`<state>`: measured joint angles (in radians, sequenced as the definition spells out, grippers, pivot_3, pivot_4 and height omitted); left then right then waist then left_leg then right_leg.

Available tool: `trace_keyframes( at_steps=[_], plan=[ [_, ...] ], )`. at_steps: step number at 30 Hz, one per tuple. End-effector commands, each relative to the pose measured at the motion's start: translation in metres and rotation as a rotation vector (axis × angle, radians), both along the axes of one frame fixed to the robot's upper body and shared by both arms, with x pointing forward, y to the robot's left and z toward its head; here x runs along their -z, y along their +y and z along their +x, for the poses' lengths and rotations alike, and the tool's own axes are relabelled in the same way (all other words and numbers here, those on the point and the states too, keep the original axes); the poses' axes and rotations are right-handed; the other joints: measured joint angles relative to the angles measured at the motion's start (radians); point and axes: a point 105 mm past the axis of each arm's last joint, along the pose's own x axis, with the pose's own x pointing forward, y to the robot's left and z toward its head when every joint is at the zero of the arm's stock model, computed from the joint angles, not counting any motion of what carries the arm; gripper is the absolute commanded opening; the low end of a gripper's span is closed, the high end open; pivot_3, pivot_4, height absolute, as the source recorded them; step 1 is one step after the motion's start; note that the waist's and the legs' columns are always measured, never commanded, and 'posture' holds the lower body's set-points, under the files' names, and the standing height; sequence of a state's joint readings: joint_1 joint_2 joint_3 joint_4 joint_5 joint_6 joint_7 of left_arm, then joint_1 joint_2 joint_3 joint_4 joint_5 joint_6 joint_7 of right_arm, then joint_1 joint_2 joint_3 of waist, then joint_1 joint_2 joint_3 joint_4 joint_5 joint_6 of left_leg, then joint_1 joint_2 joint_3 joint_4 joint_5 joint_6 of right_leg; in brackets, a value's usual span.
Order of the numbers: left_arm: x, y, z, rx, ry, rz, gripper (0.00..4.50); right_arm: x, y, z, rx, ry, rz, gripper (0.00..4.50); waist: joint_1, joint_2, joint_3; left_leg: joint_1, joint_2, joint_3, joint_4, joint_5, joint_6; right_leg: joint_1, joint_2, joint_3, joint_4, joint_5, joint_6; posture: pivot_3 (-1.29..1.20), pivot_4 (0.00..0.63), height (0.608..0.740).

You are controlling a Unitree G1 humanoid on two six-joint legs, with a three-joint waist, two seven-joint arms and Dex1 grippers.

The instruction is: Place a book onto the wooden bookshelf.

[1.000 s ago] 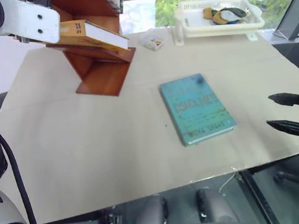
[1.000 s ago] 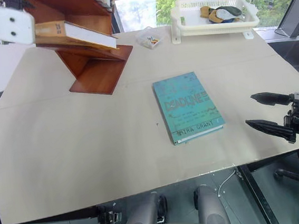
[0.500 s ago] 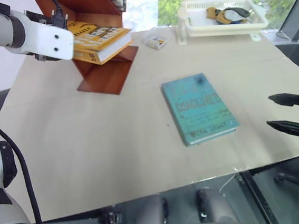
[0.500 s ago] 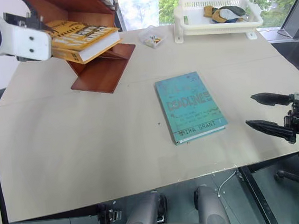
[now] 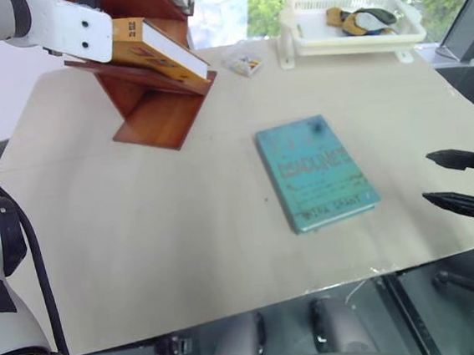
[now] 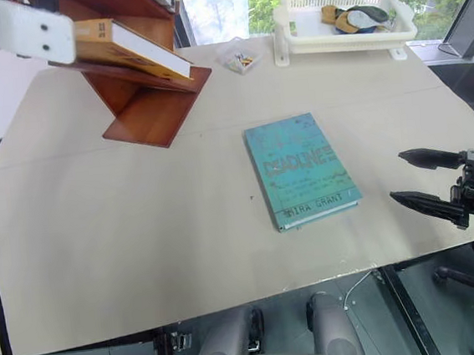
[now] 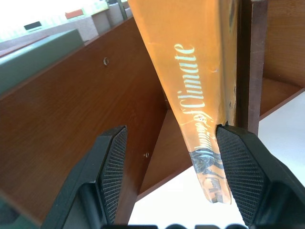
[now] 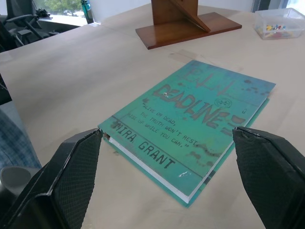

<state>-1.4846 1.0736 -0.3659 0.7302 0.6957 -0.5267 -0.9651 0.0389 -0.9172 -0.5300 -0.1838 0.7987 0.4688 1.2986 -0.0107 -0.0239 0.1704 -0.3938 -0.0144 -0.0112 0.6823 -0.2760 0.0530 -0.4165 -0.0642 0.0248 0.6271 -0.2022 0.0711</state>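
The yellow-orange book (image 5: 162, 50) lies on a slanted board of the reddish-brown wooden bookshelf (image 5: 157, 118) at the table's far left, white page edges facing the table. My left gripper (image 7: 169, 138) is at the book's left end, its jaws part open. In the left wrist view the book (image 7: 200, 86) rests against one finger, with a gap to the other. My right gripper (image 5: 451, 178) hovers open and empty over the table near its right edge, pointing at the teal book.
A teal book (image 5: 316, 172) lies flat in the middle right of the table. A white plastic basket (image 5: 294, 33) with items stands at the far right. A small clear box (image 5: 243, 62) sits between the basket and the shelf.
Half a second ago the book was tipped with its cover showing; now it lies along the slanted board. My left hand shifted slightly with it. The right gripper has kept still.
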Motion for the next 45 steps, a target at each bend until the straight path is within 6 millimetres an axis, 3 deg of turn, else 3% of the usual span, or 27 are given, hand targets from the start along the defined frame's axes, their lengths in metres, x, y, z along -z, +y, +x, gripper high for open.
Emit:
trace_keyframes(
  at_steps=[1,9,15,32,38,45],
  plan=[
    [-0.006,0.003,-0.005,0.003,-0.016,-0.004,3.2,-0.014,-0.001,-0.004,0.001,-0.065,-0.011,4.5,0.001,0.0,0.0,-0.001,0.0,0.0,0.0,0.0,0.0,-0.001,0.0,0.0,0.0,0.0,0.0,0.0,0.15,0.74],
    [-0.006,-0.002,-0.008,0.034,-0.023,-0.002,3.2,-0.015,-0.001,-0.003,-0.001,-0.063,-0.015,4.5,0.0,0.0,0.0,-0.001,0.0,0.0,0.001,0.0,0.001,-0.001,0.0,-0.001,0.0,0.0,0.0,0.0,0.15,0.74],
    [0.004,-0.002,-0.012,0.042,0.069,-0.114,3.2,-0.014,0.0,-0.002,-0.003,-0.062,-0.016,4.5,0.0,0.0,0.0,-0.001,0.0,0.0,0.002,-0.001,0.001,-0.001,0.0,-0.001,0.0,0.0,0.0,0.0,0.15,0.74],
    [-0.002,0.002,-0.019,0.029,0.086,-0.194,3.2,-0.011,-0.004,-0.005,0.016,-0.061,-0.016,4.5,0.001,0.0,0.0,-0.002,-0.001,-0.001,0.002,-0.001,0.001,-0.001,-0.001,-0.001,0.0,0.0,0.0,0.0,0.15,0.74],
    [0.012,-0.004,-0.028,0.093,0.181,-0.338,3.2,-0.01,-0.005,-0.006,0.021,-0.059,-0.014,4.5,0.0,0.0,0.0,-0.002,0.0,-0.001,0.002,-0.001,0.001,-0.001,-0.001,-0.001,0.0,0.0,0.0,0.0,0.15,0.74],
    [0.047,-0.002,-0.063,0.172,0.397,-0.775,3.2,-0.007,-0.01,-0.011,0.043,-0.051,-0.01,4.5,-0.005,0.0,0.0,-0.002,0.0,-0.001,0.002,-0.001,0.001,-0.001,-0.001,-0.001,0.002,0.0,0.0,0.0,0.15,0.74]
  ],
)
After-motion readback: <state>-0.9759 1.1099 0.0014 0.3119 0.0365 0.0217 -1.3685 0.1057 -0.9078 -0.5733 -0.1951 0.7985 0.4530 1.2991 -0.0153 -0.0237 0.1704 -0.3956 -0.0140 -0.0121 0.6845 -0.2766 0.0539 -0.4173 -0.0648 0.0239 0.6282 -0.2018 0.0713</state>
